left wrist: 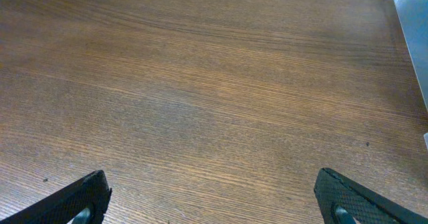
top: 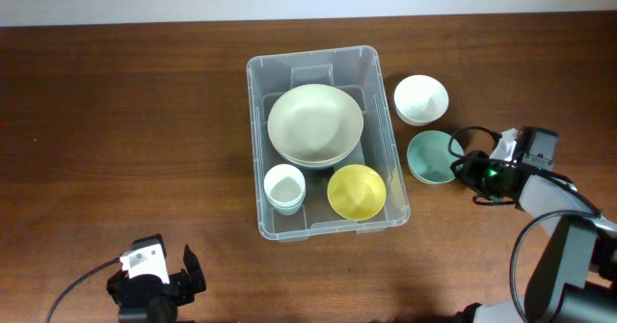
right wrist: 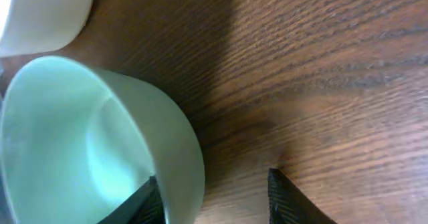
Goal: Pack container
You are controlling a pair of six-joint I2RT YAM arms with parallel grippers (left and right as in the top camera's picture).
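Observation:
The clear plastic container [top: 254, 140] stands mid-table and holds a large cream bowl [top: 315, 122], a small white bowl [top: 284, 186] and a yellow bowl [top: 357, 191]. To its right, on the table, sit a white bowl [top: 420, 99] and a pale green bowl [top: 429, 157]. My right gripper [top: 461, 164] is open and straddles the green bowl's right rim. In the right wrist view, one finger of the gripper [right wrist: 214, 184] is inside the green bowl [right wrist: 60, 137] and one is outside, apart from the wall. My left gripper [top: 154, 270] is open and empty at the front left.
The left wrist view shows bare wood between the open fingers [left wrist: 214, 197], with the container's edge [left wrist: 411, 10] at the top right. The white bowl [right wrist: 40, 13] lies just beyond the green bowl in the right wrist view. A black cable [top: 67, 289] trails from the left arm.

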